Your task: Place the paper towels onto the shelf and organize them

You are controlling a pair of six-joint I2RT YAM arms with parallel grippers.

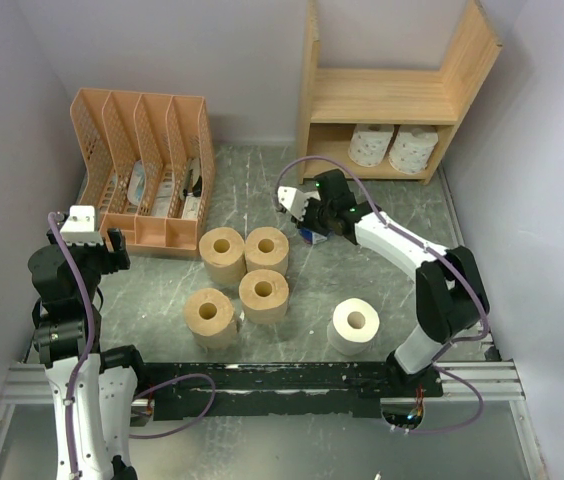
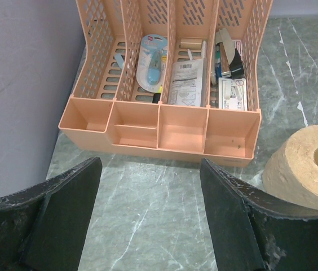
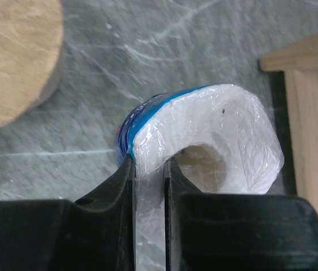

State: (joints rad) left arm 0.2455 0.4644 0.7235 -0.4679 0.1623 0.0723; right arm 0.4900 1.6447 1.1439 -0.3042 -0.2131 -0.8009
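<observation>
My right gripper (image 3: 148,164) is shut on the wall of a plastic-wrapped white paper towel roll with blue marking (image 3: 215,118); one finger is inside the core and the other outside. From above, that gripper (image 1: 307,222) sits mid-table in front of the wooden shelf (image 1: 382,95) and hides most of the roll. Two white rolls (image 1: 370,145) (image 1: 412,148) stand on the shelf's lower tier. Several tan rolls (image 1: 263,293) cluster at the centre, and a white roll (image 1: 355,325) stands near the front. My left gripper (image 2: 150,169) is open over bare table with nothing between its fingers.
An orange-pink file organizer (image 1: 142,170) with stationery stands at the back left, directly ahead of the left gripper. A tan roll (image 2: 311,166) lies to that gripper's right. Walls close in on both sides. The shelf's side panel (image 3: 311,84) is close on the right of the held roll.
</observation>
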